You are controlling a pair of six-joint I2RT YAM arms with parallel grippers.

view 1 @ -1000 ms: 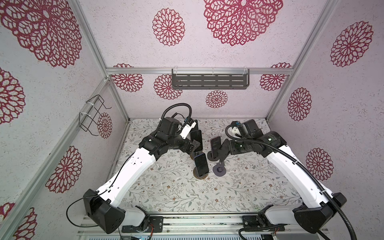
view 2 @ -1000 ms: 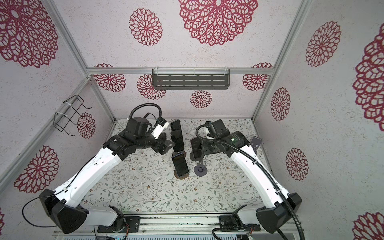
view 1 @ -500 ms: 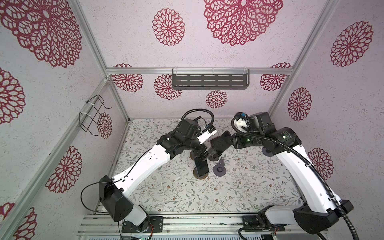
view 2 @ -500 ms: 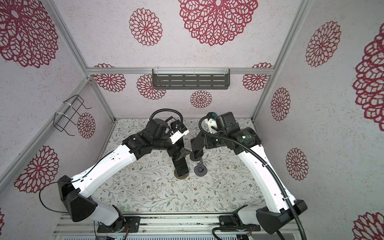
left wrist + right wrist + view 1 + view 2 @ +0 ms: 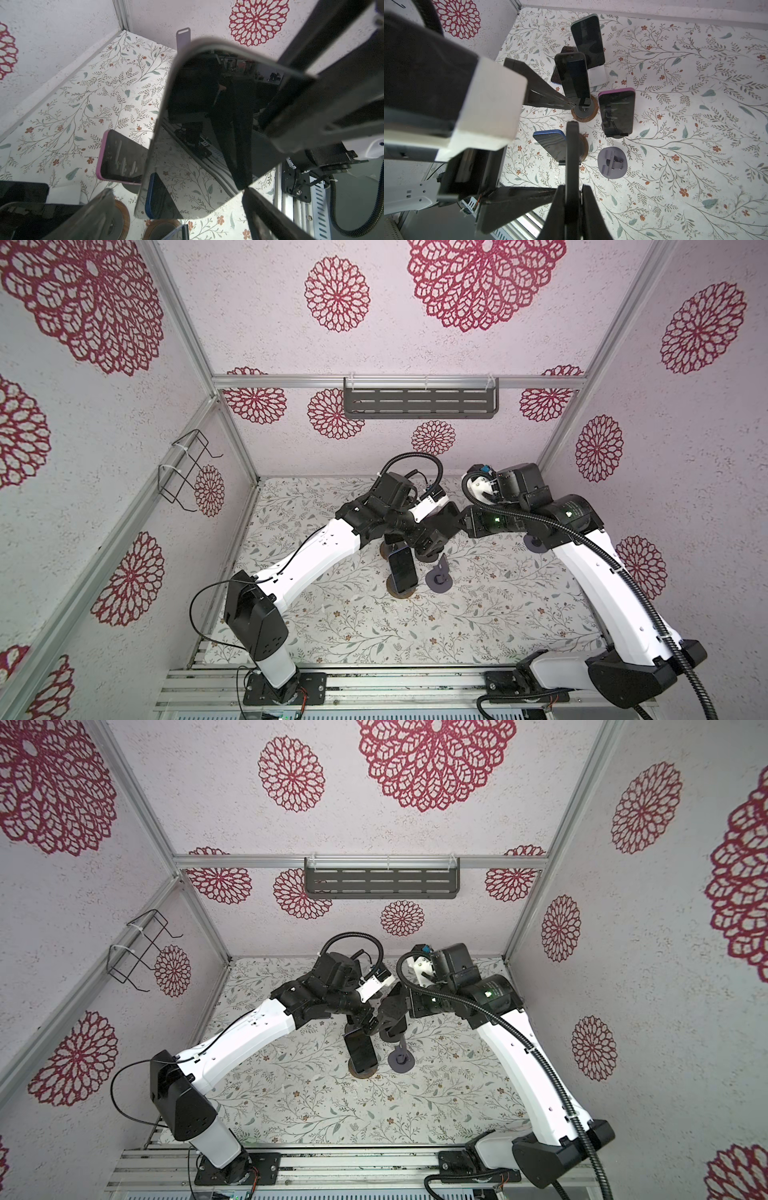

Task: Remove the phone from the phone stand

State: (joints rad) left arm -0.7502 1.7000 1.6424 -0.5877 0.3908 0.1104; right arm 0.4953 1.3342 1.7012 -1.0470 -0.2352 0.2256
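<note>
White textured walls (image 5: 249, 302) patterned with red floral medallions carry a grey slotted shelf (image 5: 419, 403) and a black wire rack (image 5: 187, 472), above a leaf-printed floor (image 5: 478, 626).

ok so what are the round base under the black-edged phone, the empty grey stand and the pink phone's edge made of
Round base: looks like wood, a brown streaky ring around a matte grey disc, likely plastic.
Grey stand: probably plastic, uniformly matte, no glints.
Pink phone: glossy glass front showing reflections; its pink edge looks satin, plastic or silicone, cannot tell which.
</note>
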